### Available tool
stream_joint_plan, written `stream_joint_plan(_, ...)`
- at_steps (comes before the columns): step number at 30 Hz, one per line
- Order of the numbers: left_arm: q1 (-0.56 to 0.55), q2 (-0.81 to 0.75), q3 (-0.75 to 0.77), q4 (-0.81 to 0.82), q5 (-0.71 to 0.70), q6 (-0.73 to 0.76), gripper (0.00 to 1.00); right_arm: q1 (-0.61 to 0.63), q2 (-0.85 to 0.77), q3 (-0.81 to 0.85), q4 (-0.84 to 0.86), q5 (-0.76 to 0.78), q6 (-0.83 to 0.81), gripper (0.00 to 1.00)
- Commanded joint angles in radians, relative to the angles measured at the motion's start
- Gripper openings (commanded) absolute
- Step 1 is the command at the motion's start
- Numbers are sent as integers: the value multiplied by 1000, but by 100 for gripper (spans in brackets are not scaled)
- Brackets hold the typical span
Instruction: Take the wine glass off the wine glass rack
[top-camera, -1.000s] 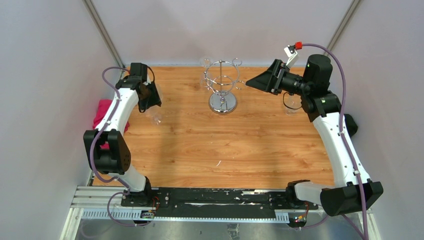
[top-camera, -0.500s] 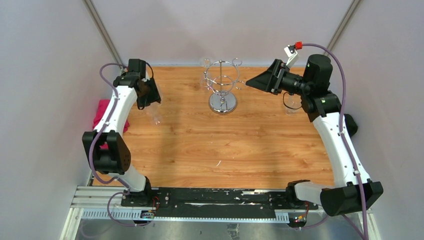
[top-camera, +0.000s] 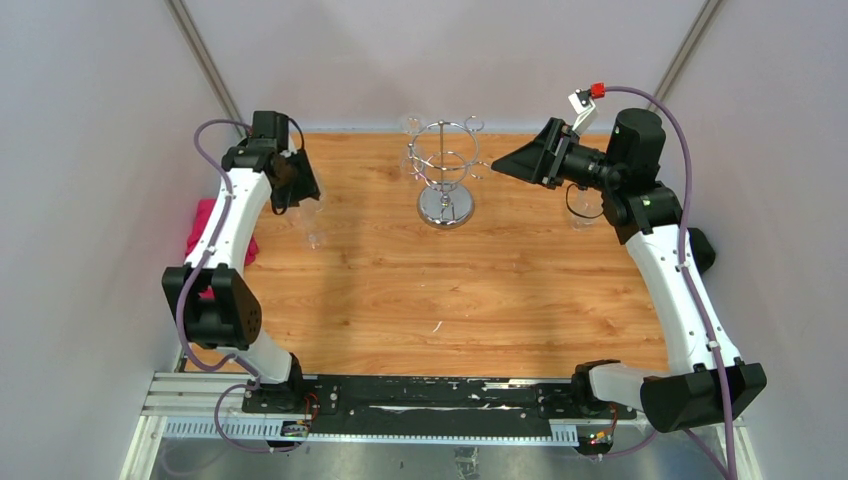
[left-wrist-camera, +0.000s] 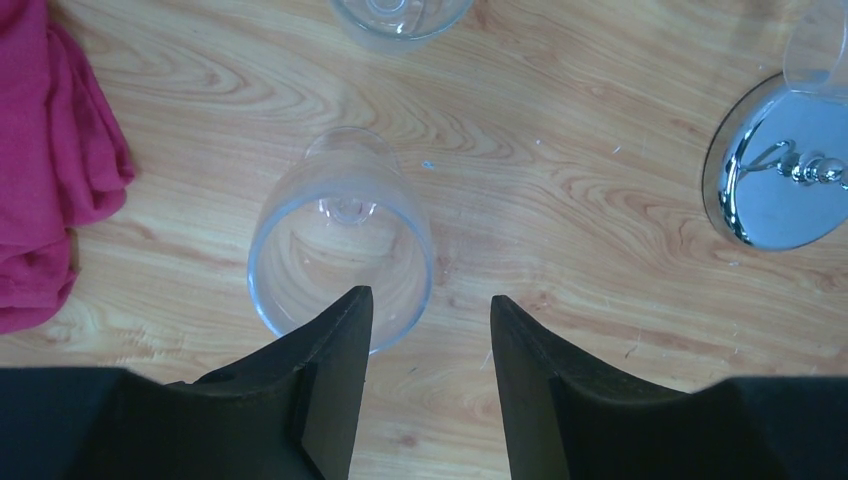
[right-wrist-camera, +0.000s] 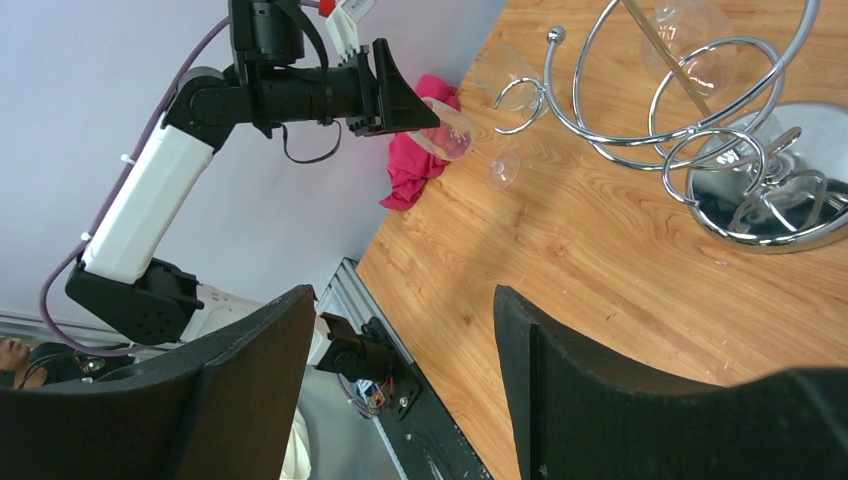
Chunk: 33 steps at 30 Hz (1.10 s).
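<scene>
The chrome wine glass rack (top-camera: 445, 172) stands at the back middle of the table; its mirrored base shows in the left wrist view (left-wrist-camera: 775, 170) and its rings in the right wrist view (right-wrist-camera: 690, 110). Clear wine glasses (top-camera: 473, 126) still sit at its ring top. One wine glass (top-camera: 313, 233) stands upright on the wood, also seen from above (left-wrist-camera: 340, 240). My left gripper (top-camera: 299, 190) (left-wrist-camera: 430, 305) is open and empty above that glass, which lies under its left finger. My right gripper (top-camera: 503, 162) (right-wrist-camera: 402, 295) is open and empty, right of the rack.
A pink cloth (left-wrist-camera: 45, 170) lies at the table's left edge (top-camera: 213, 228). Another clear glass (left-wrist-camera: 400, 15) stands beyond the freed one. A further glass (top-camera: 580, 207) stands at the right, behind my right arm. White walls close in on three sides.
My left gripper has drawn up and back a little from the glass standing on the table. The glass and my right arm have not moved.
</scene>
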Motion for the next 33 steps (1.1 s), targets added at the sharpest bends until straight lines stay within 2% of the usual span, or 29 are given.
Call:
stream_joint_plan(1,7,-48,53,-31,-28,9,52,-15,-1,-15,23,-14,7,71)
stream_joint_plan(5,7,-60,114,-61,-71,13,53,-15,-4,-20,23,-14,9,71)
stream_joint_plan(11,4,-105,166,-65,-49,-4,54,-15,-5,-24,28,-14,12,71)
stream_joint_plan(16,-15,-106,272,-54,77,-11,56,-15,-5,-27,32,-11,12,71)
stream_joint_plan(19,-67,-82,351,-11,143,-22,59,-16,-7,-26,34,-8,9,71)
stream_joint_plan(22,-80,-68,327,161,345,-100,62,-15,-8,-25,32,-7,7,71)
stream_joint_plan(23,-80,-68,277,259,452,-149,63,-15,-9,-26,31,-7,7,71)
stream_joint_plan(26,-80,-70,127,595,616,-346,65,-15,-9,-26,30,-7,6,71)
stream_joint_plan(29,-82,-50,52,806,656,-500,66,-16,-6,-20,20,-7,-1,71)
stream_joint_plan(33,-89,10,96,814,626,-509,67,-16,1,-18,13,-2,-8,71)
